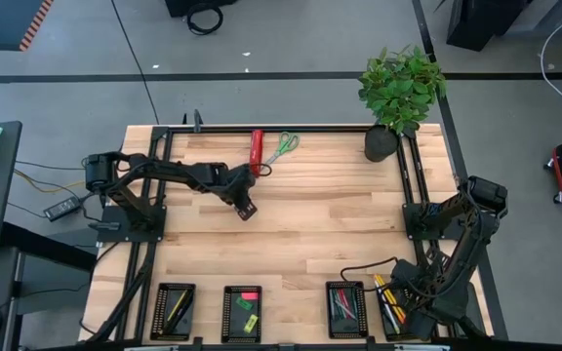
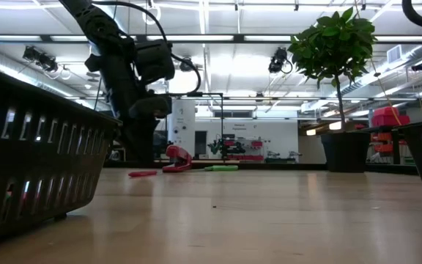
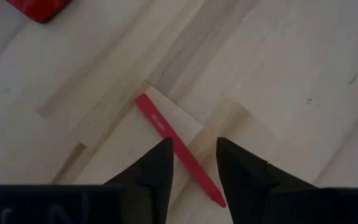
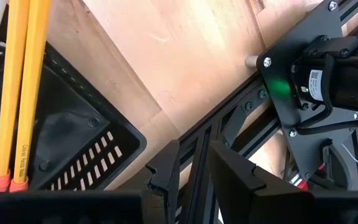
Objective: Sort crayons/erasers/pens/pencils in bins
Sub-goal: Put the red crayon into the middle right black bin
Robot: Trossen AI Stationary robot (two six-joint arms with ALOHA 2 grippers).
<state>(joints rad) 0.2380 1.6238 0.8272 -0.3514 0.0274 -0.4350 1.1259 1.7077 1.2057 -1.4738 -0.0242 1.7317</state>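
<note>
Near the table's 11 o'clock, a red crayon [image 3: 178, 148] is straddled by the left gripper [image 3: 192, 158], jaws apart, nothing grasped yet. At 5 o'clock the right gripper [image 4: 192, 163] waits, empty and slightly parted, beside the pencils [image 4: 21, 87]. Four bins [image 1: 173, 310] are filled; this crayon is left.

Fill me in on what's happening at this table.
The robot is sorting stationery into four bins along the near edge. The left hand hangs open over a red crayon lying on the table, one finger on each side, not yet gripping it. The right hand waits by the far-right bin, which holds yellow pencils. The bins already hold items. Scissors and a red tool lie at the far edge.
</note>
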